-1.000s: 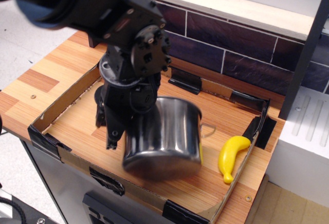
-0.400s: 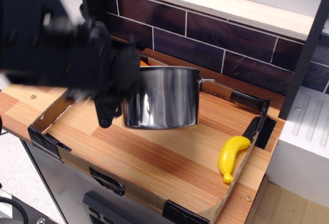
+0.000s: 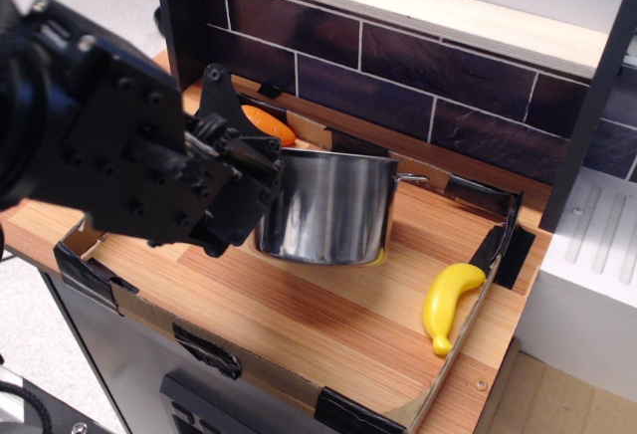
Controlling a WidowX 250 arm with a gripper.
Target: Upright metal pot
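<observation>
The metal pot (image 3: pixel 333 205) is large and shiny. It is held tilted, opening tipped to the back, above the wooden floor of the tray (image 3: pixel 299 325), toward the back middle. A wire loop handle (image 3: pixel 413 177) shows on its right side. My black gripper (image 3: pixel 251 150) is at the pot's left rim and looks shut on it. The exact contact is hidden by the gripper body. One black finger (image 3: pixel 215 86) sticks up above the rim.
A yellow toy banana (image 3: pixel 445 305) lies at the tray's right side. An orange toy carrot (image 3: pixel 267 123) lies behind the gripper near the dark tiled back wall (image 3: pixel 438 76). Low cardboard walls with black tape (image 3: pixel 508 245) ring the tray. A white unit (image 3: pixel 587 255) stands at the right.
The pot has gone from tilted near the front, to lifted, to being held tilted lower down at the back middle. The arm has swung left and rotated with it.
</observation>
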